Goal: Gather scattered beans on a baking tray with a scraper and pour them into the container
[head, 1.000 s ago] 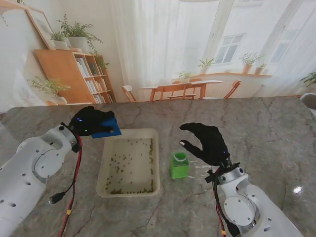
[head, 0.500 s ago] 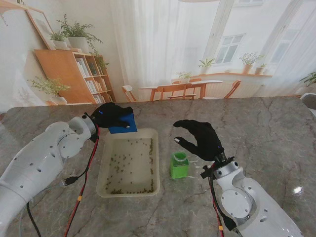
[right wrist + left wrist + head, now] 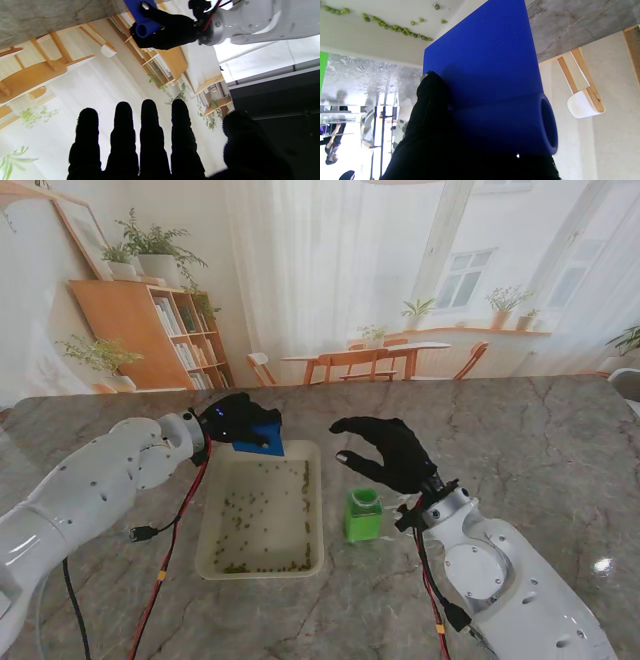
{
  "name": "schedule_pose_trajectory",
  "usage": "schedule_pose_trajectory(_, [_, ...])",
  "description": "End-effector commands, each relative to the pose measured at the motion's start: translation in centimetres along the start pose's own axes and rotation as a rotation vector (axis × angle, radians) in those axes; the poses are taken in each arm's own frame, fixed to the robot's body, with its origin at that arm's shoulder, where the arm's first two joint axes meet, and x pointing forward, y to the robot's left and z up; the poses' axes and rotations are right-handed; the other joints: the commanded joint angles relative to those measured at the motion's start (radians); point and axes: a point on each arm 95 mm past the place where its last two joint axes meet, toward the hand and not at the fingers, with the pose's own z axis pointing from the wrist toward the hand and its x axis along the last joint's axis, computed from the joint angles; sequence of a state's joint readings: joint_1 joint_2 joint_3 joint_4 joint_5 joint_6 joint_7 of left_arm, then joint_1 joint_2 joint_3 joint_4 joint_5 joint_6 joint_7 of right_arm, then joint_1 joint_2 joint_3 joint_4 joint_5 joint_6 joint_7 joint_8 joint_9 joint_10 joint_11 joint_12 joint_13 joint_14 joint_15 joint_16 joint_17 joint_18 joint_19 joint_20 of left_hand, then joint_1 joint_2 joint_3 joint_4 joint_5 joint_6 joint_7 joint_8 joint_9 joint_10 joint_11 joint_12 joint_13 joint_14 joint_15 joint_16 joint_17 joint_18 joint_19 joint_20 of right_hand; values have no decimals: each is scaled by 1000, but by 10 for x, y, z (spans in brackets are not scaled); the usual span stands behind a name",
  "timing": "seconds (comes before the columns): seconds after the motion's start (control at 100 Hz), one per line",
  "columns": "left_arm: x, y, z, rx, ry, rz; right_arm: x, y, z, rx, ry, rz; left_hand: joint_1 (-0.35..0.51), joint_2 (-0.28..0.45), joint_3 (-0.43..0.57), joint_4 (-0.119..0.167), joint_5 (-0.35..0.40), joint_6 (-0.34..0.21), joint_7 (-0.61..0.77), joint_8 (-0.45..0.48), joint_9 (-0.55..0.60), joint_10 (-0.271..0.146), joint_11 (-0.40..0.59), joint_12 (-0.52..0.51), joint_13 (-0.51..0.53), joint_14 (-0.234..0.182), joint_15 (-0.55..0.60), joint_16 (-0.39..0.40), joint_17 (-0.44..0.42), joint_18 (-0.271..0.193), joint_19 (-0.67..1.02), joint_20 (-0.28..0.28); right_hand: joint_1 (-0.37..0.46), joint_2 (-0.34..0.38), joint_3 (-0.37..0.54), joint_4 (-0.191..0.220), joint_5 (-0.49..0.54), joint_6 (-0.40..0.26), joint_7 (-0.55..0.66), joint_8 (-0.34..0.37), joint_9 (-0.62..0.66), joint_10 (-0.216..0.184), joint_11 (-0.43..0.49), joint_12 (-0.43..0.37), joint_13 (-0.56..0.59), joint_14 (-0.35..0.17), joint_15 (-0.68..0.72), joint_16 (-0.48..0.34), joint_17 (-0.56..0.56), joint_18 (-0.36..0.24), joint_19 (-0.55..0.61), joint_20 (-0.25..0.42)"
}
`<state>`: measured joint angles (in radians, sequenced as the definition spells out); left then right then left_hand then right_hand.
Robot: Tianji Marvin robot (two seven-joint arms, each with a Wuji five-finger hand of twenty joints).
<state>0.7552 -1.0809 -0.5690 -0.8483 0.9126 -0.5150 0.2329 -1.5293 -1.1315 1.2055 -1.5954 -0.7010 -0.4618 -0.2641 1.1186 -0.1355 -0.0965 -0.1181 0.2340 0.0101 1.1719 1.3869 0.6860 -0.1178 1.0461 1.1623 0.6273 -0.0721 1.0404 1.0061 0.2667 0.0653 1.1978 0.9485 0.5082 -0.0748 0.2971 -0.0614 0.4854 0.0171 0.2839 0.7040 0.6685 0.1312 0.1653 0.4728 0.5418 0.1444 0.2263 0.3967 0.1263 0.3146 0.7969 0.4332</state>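
Blue scraper (image 3: 262, 437) (tubular handle) over cream tray (image 3: 212, 552).

In the stand view my left hand (image 3: 236, 420) covers the scraper's (image 3: 262, 437) handle, and the blade hides part of the tray's (image 3: 315, 510) far edge. The beans (image 3: 255, 510) are too small to count. In the left wrist view my fingers (image 3: 432, 105) block the scraper's lower part, and the green container (image 3: 323, 67) is cut off at the left edge.

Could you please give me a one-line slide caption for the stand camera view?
Left hand holds the blue scraper over the bean-strewn tray's far edge; open right hand hovers above the green container.
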Motion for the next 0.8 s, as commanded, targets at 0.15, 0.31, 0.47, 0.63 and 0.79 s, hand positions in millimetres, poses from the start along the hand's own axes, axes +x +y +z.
schedule_pose_trajectory(0.15, [-9,2,9,-19,0,6,6,2,15,71,94,42,90,29,65,64,-32,13,24,-3,-27,-34,9,25,-44,0,18,5,-27,18,0,-20,1,22,-11,31,-3,-15,-8,-11,-6,-13,3,7,4,-12,-6,7,0,0,6,9])
schedule_pose_trajectory(0.31, [-13,7,14,-33,-13,-13,8,0,20,136,167,76,88,35,61,60,-34,19,27,-6,-28,-30,14,21,-44,3,27,6,-30,20,8,-19,0,25,-11,31,-15,-10,-15,-13,-16,-8,0,5,-3,-9,-8,6,-2,-1,4,8])
schedule_pose_trajectory(0.47, [-11,12,17,-41,-17,-36,9,-1,24,201,218,88,81,32,58,59,-25,24,17,-19,-14,-26,7,5,-22,5,33,2,-6,18,21,-18,0,25,-12,30,-33,-1,-24,-16,-31,0,-5,2,-16,-2,-13,3,-7,-1,1,6])
schedule_pose_trajectory(0.63, [-4,17,17,-43,0,-49,12,-2,27,246,267,66,71,8,59,57,-3,42,-93,-123,1,-16,-39,-29,0,19,16,-17,23,12,24,-25,-1,26,-14,30,-45,4,-33,-20,-41,8,-9,-2,-22,5,-16,0,-8,-1,-1,4])
schedule_pose_trajectory(0.79, [2,21,16,-54,13,-52,17,-3,30,260,308,38,59,-6,59,56,29,26,-152,-193,18,21,-142,-62,35,25,-4,-30,68,-9,36,-28,0,24,-13,30,-47,7,-37,-22,-44,10,-11,-5,-24,8,-18,-2,-7,-1,-2,3])
